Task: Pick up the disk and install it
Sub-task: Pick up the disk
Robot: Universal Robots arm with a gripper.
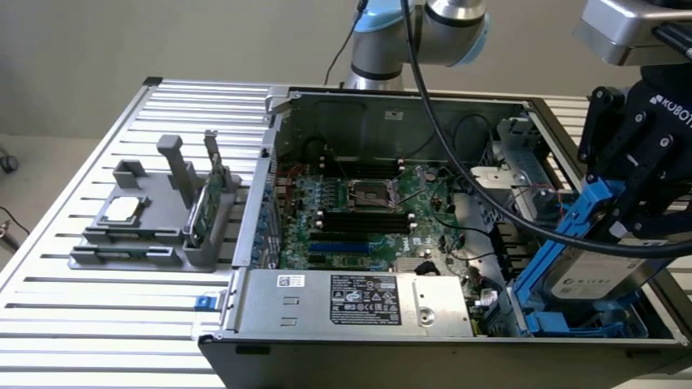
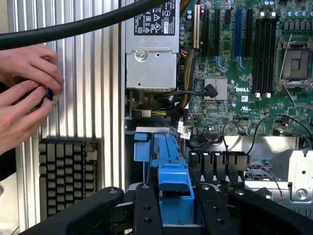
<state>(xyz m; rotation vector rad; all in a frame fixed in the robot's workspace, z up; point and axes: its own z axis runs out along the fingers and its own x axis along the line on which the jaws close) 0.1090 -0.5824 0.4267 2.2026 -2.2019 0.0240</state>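
Observation:
The disk (image 1: pixel 592 274), a silver-grey drive with a white label in a blue carrier, hangs tilted over the drive bay (image 1: pixel 562 326) at the front corner of the open computer case (image 1: pixel 390 96), on the exterior view's right. My gripper (image 1: pixel 640 207) is shut on the disk's upper end. In the wrist view the two black fingers (image 2: pixel 146 208) clamp the blue carrier (image 2: pixel 168 156) between them, gripper (image 2: pixel 175 198), with the blue bay rails just below it. The disk's lower end sits inside the bay opening; whether it touches the rails I cannot tell.
The case holds a motherboard (image 1: pixel 368 207) and a silver power supply (image 1: pixel 357 298). A grey holder (image 1: pixel 151 231) on the exterior view's left carries a small silver chip (image 1: pixel 121 209) and a green card (image 1: pixel 212 198). A person's hands (image 2: pixel 24 93) and a keyboard (image 2: pixel 66 171) lie beside the case. A black cable (image 2: pixel 73 27) crosses overhead.

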